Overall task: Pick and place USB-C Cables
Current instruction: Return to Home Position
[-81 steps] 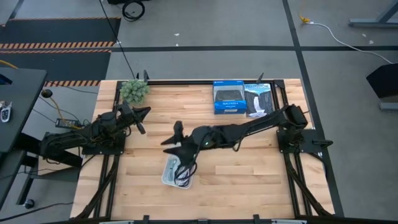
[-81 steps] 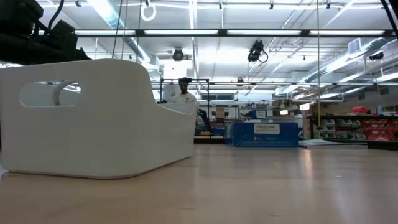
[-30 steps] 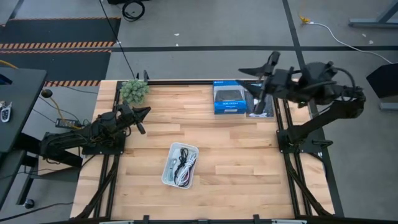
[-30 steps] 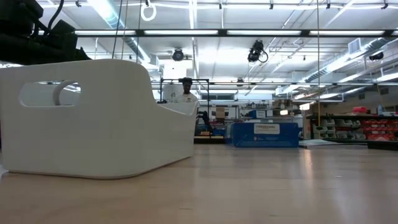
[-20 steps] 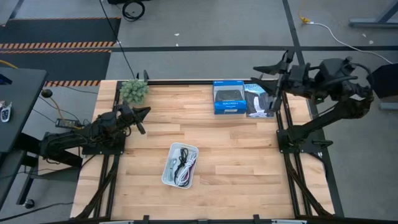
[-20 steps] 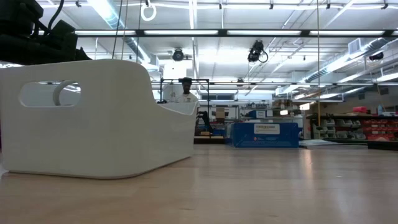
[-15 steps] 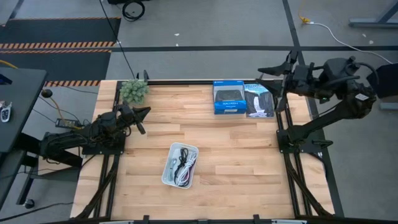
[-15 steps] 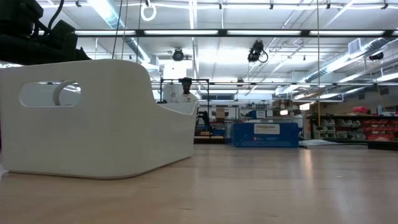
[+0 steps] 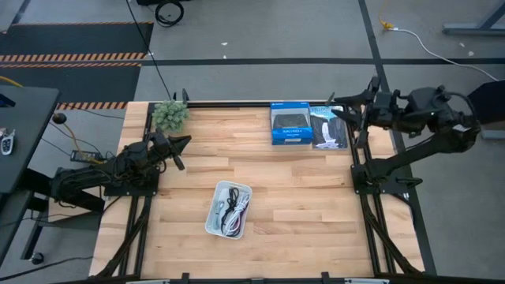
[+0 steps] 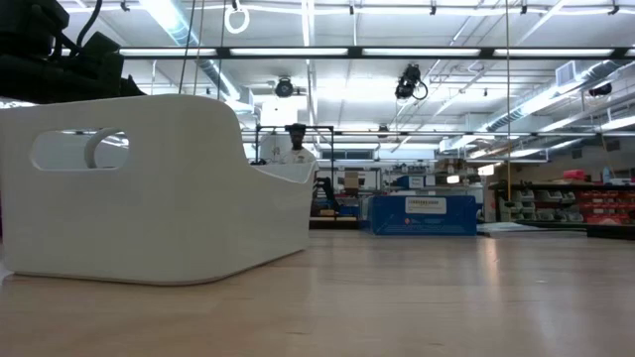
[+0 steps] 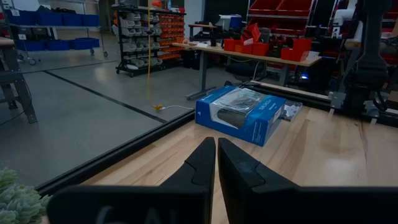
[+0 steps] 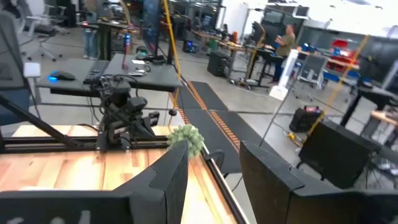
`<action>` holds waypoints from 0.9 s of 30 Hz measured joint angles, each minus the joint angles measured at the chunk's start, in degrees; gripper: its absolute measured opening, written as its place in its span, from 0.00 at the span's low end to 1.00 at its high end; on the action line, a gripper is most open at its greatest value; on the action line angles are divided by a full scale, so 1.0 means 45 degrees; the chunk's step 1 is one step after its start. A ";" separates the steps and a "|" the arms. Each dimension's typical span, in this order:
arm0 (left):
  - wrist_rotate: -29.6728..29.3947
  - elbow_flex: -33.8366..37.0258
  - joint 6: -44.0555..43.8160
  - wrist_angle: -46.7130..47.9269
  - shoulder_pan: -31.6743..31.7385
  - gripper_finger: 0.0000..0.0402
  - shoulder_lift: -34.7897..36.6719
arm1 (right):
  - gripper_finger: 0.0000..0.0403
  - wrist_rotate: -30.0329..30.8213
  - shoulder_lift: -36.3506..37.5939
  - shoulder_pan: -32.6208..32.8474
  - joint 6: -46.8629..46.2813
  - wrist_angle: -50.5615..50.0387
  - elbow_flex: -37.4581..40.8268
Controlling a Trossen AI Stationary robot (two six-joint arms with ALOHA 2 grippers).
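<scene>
The USB-C cables point(image 9: 230, 210) lie as a tangle of thin black and white coils inside a white tray point(image 9: 215, 224) near the table's middle. The low view shows only the tray's wall point(image 10: 149, 188), which hides the cables. My left gripper point(image 9: 183, 142) rests at the table's left side, shut and empty; its fingers point(image 11: 216, 152) are closed together. My right gripper point(image 9: 345, 108) hangs raised at the far right corner, open and empty, far from the tray; its wrist view shows the open fingers point(image 12: 214, 165).
Two boxed products, one blue point(image 9: 289, 124) and one darker point(image 9: 327, 126), lie at the far edge; the blue one also shows in the left wrist view point(image 11: 242, 112). A small green plant point(image 9: 170, 114) stands at the far left corner. Bare wood surrounds the tray.
My right gripper has drawn back toward the table's right edge, past the boxed products, staying raised and open. The left arm, the tray and the cables have kept still.
</scene>
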State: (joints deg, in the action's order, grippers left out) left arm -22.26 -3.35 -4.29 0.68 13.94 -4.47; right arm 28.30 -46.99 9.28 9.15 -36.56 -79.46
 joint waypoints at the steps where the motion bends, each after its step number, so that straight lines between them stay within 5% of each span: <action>1: 0.0000 0.0000 0.0000 0.0001 0.0000 0.06 -0.0004 | 0.38 0.0115 0.0264 0.0000 -0.0152 0.0215 0.0443; 15: 0.0000 0.0003 0.0000 0.0001 0.0000 0.06 0.0000 | 0.36 0.0033 0.3496 0.0000 -0.2152 0.2770 0.6172; 27: 0.0000 0.0003 0.0000 -0.0003 0.0004 0.06 0.0000 | 0.17 -0.0386 0.5276 0.0000 -0.4127 0.4175 0.9923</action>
State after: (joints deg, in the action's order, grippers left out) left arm -22.26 -3.34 -4.29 0.67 13.96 -4.47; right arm 26.56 -23.25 9.28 -9.42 -17.77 -34.81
